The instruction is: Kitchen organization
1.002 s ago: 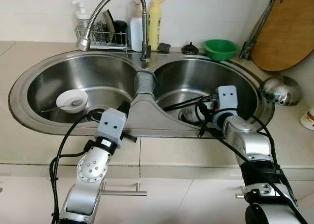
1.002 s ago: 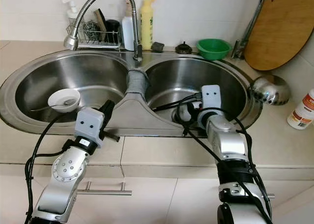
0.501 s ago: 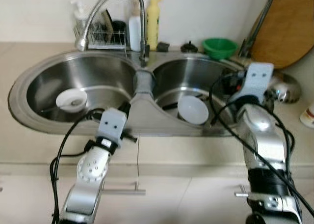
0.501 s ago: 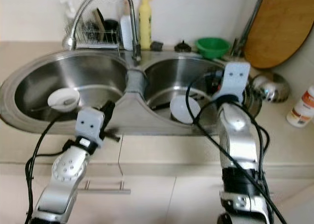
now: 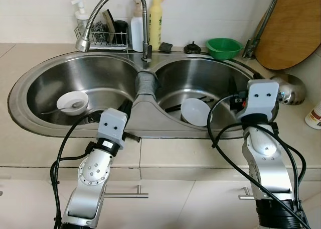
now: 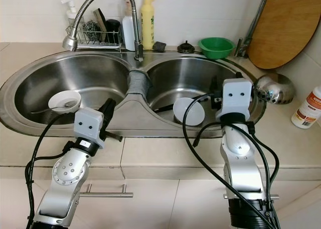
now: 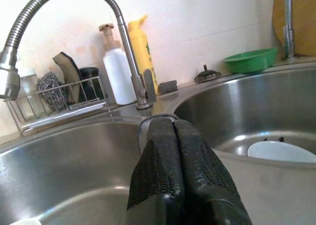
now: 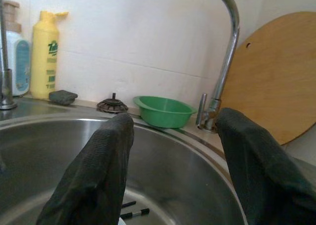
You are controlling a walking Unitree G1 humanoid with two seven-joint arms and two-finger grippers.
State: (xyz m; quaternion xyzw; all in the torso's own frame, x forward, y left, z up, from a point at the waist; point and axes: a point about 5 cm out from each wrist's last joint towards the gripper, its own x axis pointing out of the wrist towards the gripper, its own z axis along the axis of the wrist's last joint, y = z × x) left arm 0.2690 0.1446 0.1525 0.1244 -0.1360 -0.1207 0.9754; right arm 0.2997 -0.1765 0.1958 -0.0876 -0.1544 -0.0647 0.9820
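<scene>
Your left hand (image 7: 175, 173) sits at the near rim of the double sink (image 5: 150, 131), fingers pressed together, holding nothing. Your right hand (image 8: 173, 185) is over the right basin's right side, fingers spread wide and empty. To the left of it, a white bowl (image 5: 195, 112) lies tilted in the right basin with dark chopsticks (image 5: 178, 107) beside it. The left basin has a small white dish (image 5: 73, 101) with a spoon. Further back there's the faucet (image 5: 115, 3), a green bowl (image 5: 224, 48) on the bench, and a wooden cutting board (image 5: 293, 30) leaning on the wall.

A small white bowl (image 5: 72, 102) sits in the left basin, a larger white bowl (image 5: 196, 112) in the right basin, a green bowl (image 5: 224, 48) behind.
</scene>
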